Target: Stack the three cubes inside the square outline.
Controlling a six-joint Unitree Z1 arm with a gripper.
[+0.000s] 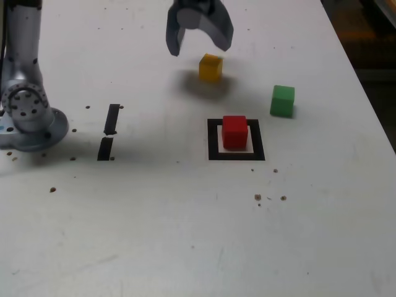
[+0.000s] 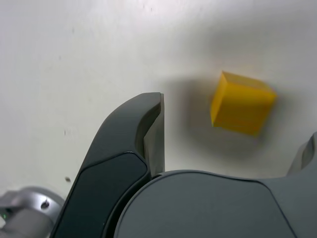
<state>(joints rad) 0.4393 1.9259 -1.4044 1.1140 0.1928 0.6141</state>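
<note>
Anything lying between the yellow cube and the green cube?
Nothing: the exterior view shows only bare white table between the yellow cube and the green cube.

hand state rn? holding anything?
Hand: open, empty, above the table near the yellow cube, not touching it.

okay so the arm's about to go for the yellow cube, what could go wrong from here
1. The open gripper hangs off-centre, toward the exterior view's left of the yellow cube; closing there could knock the cube away rather than grasp it.
2. The red cube sits toward the near side of the square outline, so a careless stack could push it onto the tape.
</note>
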